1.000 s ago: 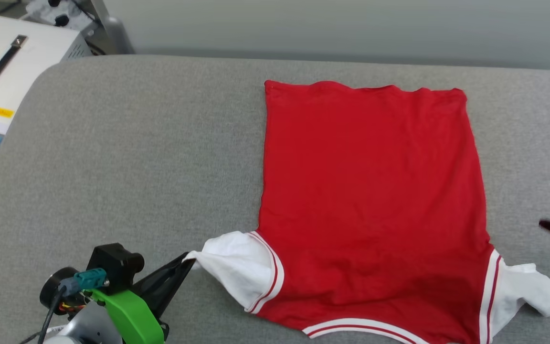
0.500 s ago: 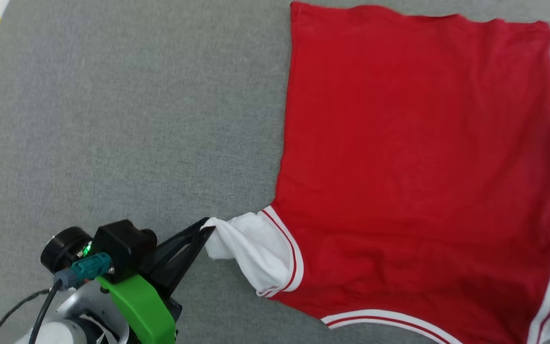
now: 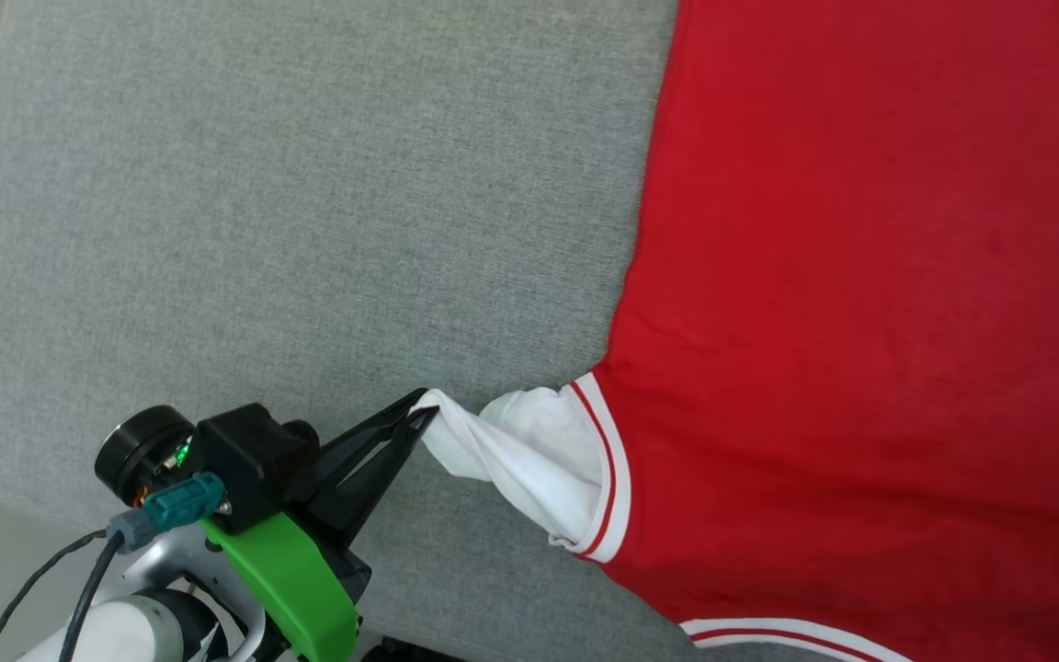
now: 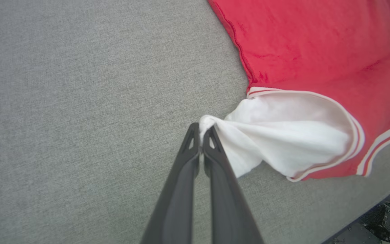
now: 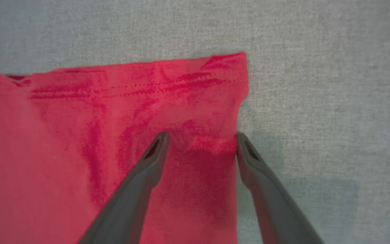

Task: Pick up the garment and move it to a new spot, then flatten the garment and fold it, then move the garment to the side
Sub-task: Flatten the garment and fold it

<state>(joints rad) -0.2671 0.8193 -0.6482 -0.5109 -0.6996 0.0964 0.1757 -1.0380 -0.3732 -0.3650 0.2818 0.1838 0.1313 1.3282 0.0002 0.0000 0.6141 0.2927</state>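
The red garment [image 3: 870, 303] lies spread on the grey table, plain red side up, its print hidden. My left gripper [image 3: 421, 416] is shut on the tip of its white sleeve [image 3: 529, 455], which is pulled out to a twisted point toward the table's near left. In the left wrist view the same gripper [image 4: 201, 130] pinches the sleeve [image 4: 283, 135] at its end. My right gripper [image 5: 201, 139] is open above the garment's hem corner [image 5: 212, 91], one finger over the red cloth, the other at its side edge.
The grey fabric-covered table [image 3: 263, 230] stretches left of the garment, its rounded edge at the far left and near the bottom. Dark robot parts [image 4: 384, 223] show below the table's near edge.
The head camera has tilted down and moved closer, so the whole scene shifted. The left gripper has kept its hold on the sleeve tip, and the sleeve is now slacker and more twisted.
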